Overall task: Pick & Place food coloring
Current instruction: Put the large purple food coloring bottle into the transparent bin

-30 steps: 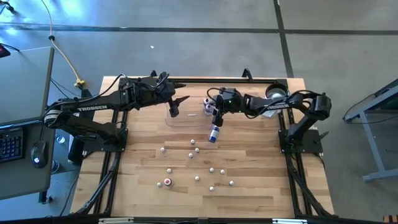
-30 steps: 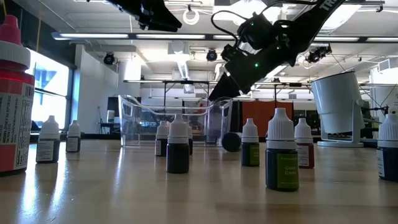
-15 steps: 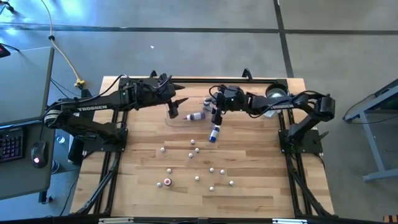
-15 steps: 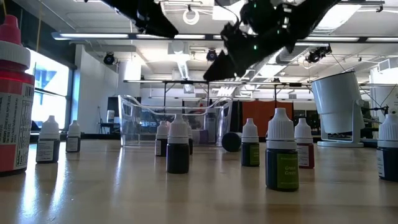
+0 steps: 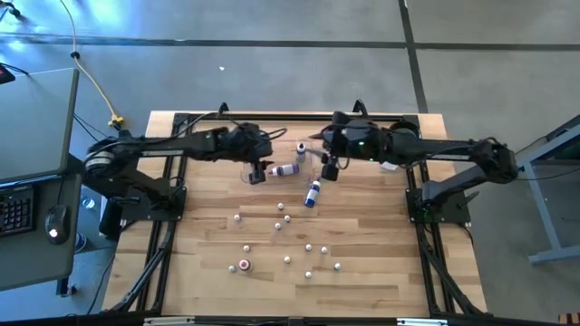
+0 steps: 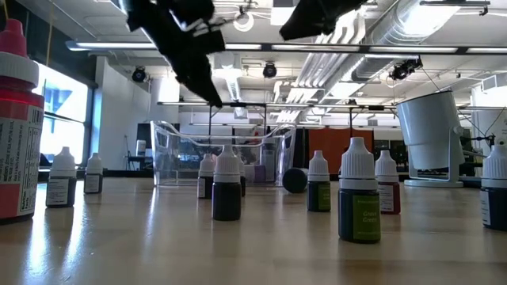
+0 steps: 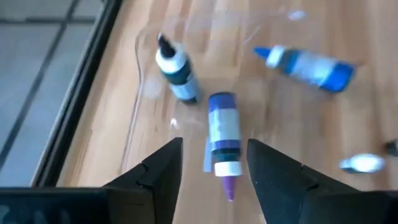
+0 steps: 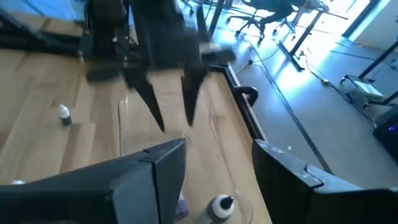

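The food coloring bottles [image 5: 287, 260] stand scattered on the near half of the wooden table, and in the low view one [image 6: 226, 187] is in front. A purple bottle [image 5: 285, 169] lies on its side in the clear tray [image 5: 263, 156], beside an upright bottle [image 5: 301, 149]. A blue bottle [image 5: 312, 193] lies on the table just outside the tray. My left gripper [image 7: 211, 177] is open above the tray, its fingers still well above the purple bottle. My right gripper [image 5: 329, 169] is open, raised by the tray's right edge.
A white cup-like object [image 6: 432, 138] stands at the table's far right. A large red bottle [image 6: 16, 134] stands close to the low camera at its left. The black frame rail [image 5: 299, 116] runs along the far edge. Bare wood lies along the near edge.
The purple bottle, up at my right gripper a second ago, now lies on its side in the tray. My right gripper has risen and drawn back toward the table's right. My left gripper has moved down over the tray toward the purple bottle.
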Controlling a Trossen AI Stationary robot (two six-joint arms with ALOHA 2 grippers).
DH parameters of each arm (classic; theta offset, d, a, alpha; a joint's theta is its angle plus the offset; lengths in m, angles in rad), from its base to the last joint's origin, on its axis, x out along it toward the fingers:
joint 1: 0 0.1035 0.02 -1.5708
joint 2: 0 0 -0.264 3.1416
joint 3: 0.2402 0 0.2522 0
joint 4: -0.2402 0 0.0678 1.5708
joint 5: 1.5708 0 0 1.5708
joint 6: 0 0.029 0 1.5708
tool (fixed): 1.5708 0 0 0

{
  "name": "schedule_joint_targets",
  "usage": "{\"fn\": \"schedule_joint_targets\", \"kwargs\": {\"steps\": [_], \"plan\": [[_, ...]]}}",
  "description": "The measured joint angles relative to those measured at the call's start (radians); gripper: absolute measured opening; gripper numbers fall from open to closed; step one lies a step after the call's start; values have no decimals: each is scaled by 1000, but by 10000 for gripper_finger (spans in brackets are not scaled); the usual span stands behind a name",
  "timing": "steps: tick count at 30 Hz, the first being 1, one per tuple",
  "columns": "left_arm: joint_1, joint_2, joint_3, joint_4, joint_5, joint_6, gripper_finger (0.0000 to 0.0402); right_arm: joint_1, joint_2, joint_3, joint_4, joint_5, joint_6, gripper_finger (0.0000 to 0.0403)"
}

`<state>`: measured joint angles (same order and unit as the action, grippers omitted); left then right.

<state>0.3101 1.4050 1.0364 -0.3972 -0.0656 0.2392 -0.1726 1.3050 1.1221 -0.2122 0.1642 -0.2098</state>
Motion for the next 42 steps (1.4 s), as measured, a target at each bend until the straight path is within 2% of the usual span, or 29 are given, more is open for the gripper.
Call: {"fn": "schedule_joint_targets", "kwargs": {"steps": [7,11,15,23,31,42], "plan": [[102,204,168,-174,98,17,173,0,-65,-67,-72,-16,107,177],[135,276,177,-195,201,17,173,1,-67,-149,-68,-17,163,177],[135,332,176,-222,233,18,173,6,-67,-242,1,-17,254,177],[128,388,176,-191,244,15,173,12,-71,-397,287,-19,234,177],[128,426,180,-164,304,22,172,12,-78,-390,304,-17,231,177],[128,426,179,-173,308,30,172,12,-78,-390,300,-17,228,177]]}}
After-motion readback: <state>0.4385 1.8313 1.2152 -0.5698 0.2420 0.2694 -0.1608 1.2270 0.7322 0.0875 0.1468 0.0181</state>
